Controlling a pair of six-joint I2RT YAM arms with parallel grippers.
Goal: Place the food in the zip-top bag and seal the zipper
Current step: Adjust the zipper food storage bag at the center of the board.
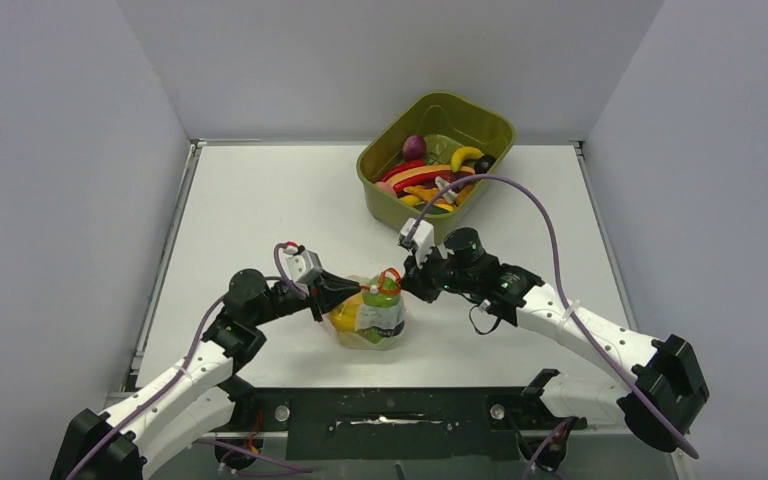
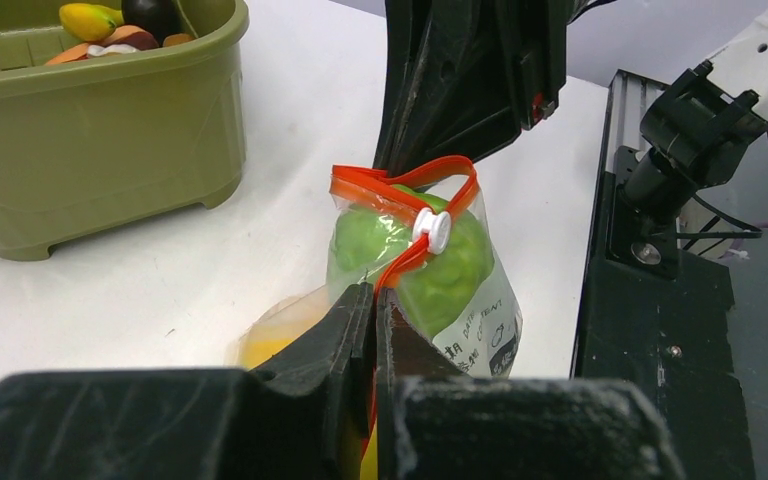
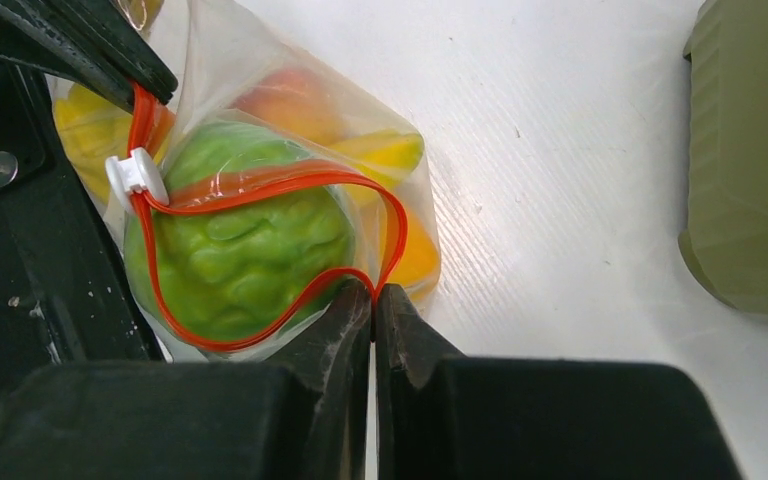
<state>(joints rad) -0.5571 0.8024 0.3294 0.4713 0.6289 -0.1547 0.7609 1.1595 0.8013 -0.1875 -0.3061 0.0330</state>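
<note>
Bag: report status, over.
Shut on zipper ends: left pincer, right pincer. Mouth of bag open, slider near left pincer. Green fruit bulges into the mouth.

Olive-green rectangular plastic tub (image 1: 448, 112) at far side of white tabletop (image 1: 260, 210), black metal mounting plate (image 1: 340, 430) along near edge

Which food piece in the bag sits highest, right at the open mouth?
The bumpy green fruit, ringed by the zipper; the yellow piece and peach piece lie deeper in the zip-top bag.
</note>
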